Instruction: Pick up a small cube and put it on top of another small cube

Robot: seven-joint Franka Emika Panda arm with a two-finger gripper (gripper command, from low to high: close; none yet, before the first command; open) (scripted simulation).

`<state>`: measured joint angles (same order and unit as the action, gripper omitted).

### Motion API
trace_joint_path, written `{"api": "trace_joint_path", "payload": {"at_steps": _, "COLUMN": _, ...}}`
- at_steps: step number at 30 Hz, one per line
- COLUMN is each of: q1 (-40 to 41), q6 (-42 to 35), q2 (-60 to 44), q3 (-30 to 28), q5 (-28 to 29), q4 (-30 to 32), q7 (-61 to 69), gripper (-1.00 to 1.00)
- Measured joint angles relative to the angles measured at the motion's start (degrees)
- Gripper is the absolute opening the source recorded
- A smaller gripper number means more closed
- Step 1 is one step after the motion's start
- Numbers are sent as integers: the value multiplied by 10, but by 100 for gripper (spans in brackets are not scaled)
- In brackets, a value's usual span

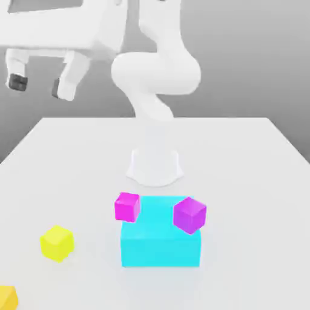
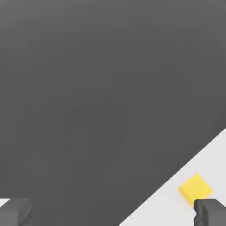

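Observation:
My gripper [image 1: 39, 86] hangs high at the front left in the exterior view, open, with nothing between its dark fingertips [image 1: 17, 82]. Well below it, near the front left, a small yellow cube [image 1: 57, 243] rests on the table. A second yellow cube [image 1: 6, 298] is cut off by the front left edge of the picture. A magenta cube [image 1: 127, 206] sits at the back left corner of a larger cyan block [image 1: 160, 245]. A purple cube [image 1: 189, 214] sits turned at that block's front right corner. In the hand view, a yellow cube [image 2: 194, 189] lies on the table close to one fingertip [image 2: 212, 212].
The arm's white base [image 1: 154, 164] stands on the table [image 1: 242, 181] behind the cyan block. In the hand view the table's edge [image 2: 176, 174] runs diagonally, with dark floor beyond it.

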<state>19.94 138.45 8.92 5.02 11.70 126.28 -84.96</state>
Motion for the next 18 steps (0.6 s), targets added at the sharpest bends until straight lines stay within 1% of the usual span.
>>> {"api": "trace_joint_path", "payload": {"at_steps": 5, "q1": 39, "q6": 22, "q2": -102, "q3": -16, "q5": 7, "q4": -15, "q7": -93, "gripper": 0}}
{"api": "trace_joint_path", "payload": {"at_steps": 9, "q1": 55, "q6": 42, "q2": -180, "q3": -30, "q5": -7, "q4": -25, "q7": -153, "gripper": 0}}
{"api": "trace_joint_path", "payload": {"at_steps": 13, "q1": 72, "q6": 64, "q2": -256, "q3": -44, "q5": -43, "q4": -35, "q7": -199, "gripper": 0}}
{"api": "trace_joint_path", "payload": {"at_steps": 18, "q1": 103, "q6": 95, "q2": -348, "q3": -47, "q5": -105, "q4": -49, "q7": -239, "gripper": 0}}
